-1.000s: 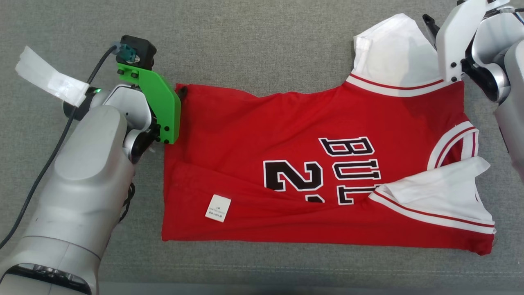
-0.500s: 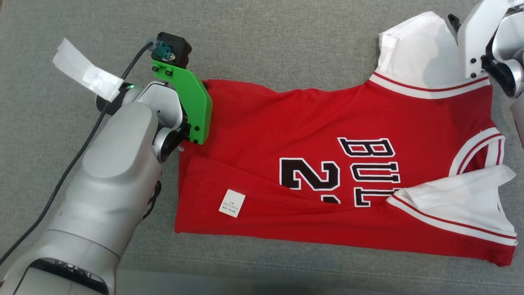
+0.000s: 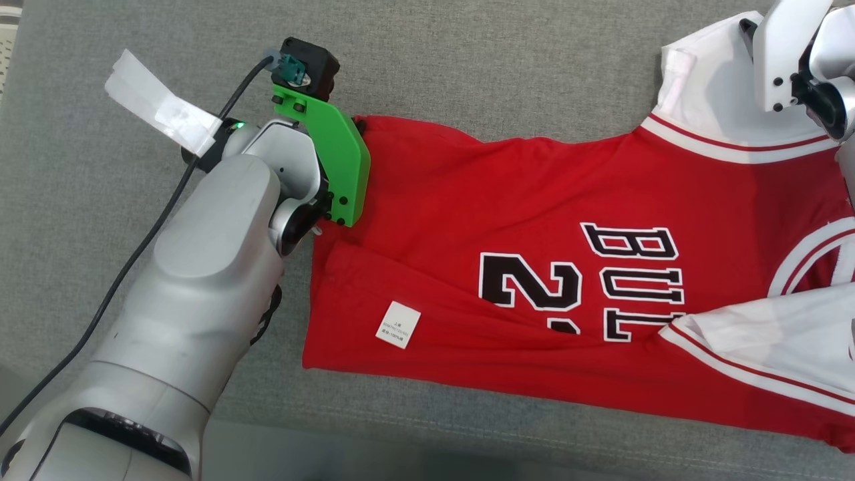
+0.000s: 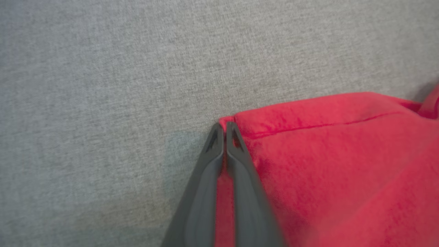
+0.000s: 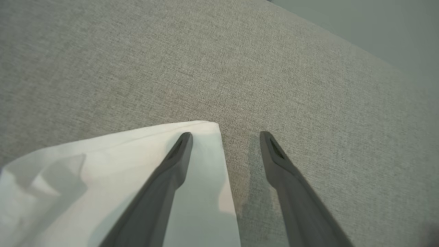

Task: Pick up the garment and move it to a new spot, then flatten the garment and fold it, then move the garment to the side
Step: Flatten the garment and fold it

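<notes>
A red basketball garment [image 3: 534,220] lies spread across a grey woven surface [image 3: 467,67], its hem toward the robot's left and its shoulders toward the right. The left gripper [image 4: 224,127] is pinched closed on the far corner of the hem. In the left wrist view its two dark fingers meet at the tips right at that corner, with a sliver of red cloth showing between them. From the head view the same corner sits just beside a green bracket [image 3: 337,167] on the left wrist, which is topped by a small black module [image 3: 308,67]. A dark cable [image 3: 133,260] trails from the module down past the pale forearm [image 3: 200,287], and a strip of white tape [image 3: 160,110] is wrapped around the cable. The right gripper [image 5: 226,135] is spread wide and holds nothing. One finger [image 5: 171,164] lies over the corner of the garment's white shoulder strap [image 5: 85,181], and the other is over bare grey fabric just beside the strap's edge. In the head view that strap is at the upper right, bordered by red-and-white trim, with the white housing of the right arm [image 3: 781,53] above it. A second white strap [image 3: 775,327] is folded over the lower right of the garment. Black letters outlined in white, "BUL" [image 3: 638,280], and a numeral "2" [image 3: 531,280] run sideways across the chest. A small white care label [image 3: 398,325] lies near the hem. The cloth is mostly flat, with shallow creases running from the held corner toward the middle.
</notes>
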Controlling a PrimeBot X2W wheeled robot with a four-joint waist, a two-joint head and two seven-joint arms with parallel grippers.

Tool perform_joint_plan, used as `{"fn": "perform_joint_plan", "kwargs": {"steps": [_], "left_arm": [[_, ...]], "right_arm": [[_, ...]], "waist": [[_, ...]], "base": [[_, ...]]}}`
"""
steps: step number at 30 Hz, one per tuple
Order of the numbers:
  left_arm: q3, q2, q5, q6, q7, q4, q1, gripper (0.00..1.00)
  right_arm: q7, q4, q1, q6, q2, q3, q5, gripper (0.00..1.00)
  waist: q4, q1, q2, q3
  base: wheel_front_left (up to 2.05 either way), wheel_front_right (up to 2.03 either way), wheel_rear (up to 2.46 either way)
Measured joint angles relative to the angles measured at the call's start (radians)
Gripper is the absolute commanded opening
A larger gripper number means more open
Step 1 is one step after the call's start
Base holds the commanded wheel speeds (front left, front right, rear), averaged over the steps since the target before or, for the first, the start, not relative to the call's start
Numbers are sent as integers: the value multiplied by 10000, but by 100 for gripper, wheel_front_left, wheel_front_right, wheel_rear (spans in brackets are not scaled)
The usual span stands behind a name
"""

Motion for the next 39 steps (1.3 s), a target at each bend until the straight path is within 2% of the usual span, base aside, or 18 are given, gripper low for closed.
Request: {"fn": "perform_joint_plan", "kwargs": {"steps": [5,6,8,9,11,15,20,30,39], "left_arm": [[-217,-77,-121,0,-65,77,-140,0],[-242,-94,-138,0,-71,86,-153,0],[-291,-123,-199,0,-100,111,-186,0],[-316,-134,-209,0,-111,123,-200,0],[-368,-151,-261,0,-138,150,-240,0],[-376,-155,-355,-4,-385,211,-261,0],[-339,-119,-364,77,-861,468,-261,0],[-224,86,-190,821,-1618,970,-251,0],[-226,127,-176,1026,-1979,1177,-170,0]], "right_arm": [[418,286,-210,0,-36,86,111,100],[564,343,-257,0,-46,98,144,85],[857,458,-352,0,-25,75,232,49],[959,485,-362,0,-6,67,274,37],[1097,499,-363,2,46,79,359,0],[874,376,-328,8,50,59,479,0],[86,153,-56,6,8,-13,771,0],[-1712,-268,366,8,-201,-393,1037,0],[-2502,-288,774,6,-113,-493,1321,0]], "waist": [[192,0,0,56],[220,0,0,67],[265,0,0,91],[281,0,0,106],[302,0,0,139],[283,0,0,182],[189,0,0,47],[-157,0,0,-528],[-428,0,0,-1015]], "base": [[0,0,0],[0,0,0],[0,0,0],[0,0,0],[0,0,0],[0,0,0],[0,0,0],[0,0,0],[0,0,0]]}}
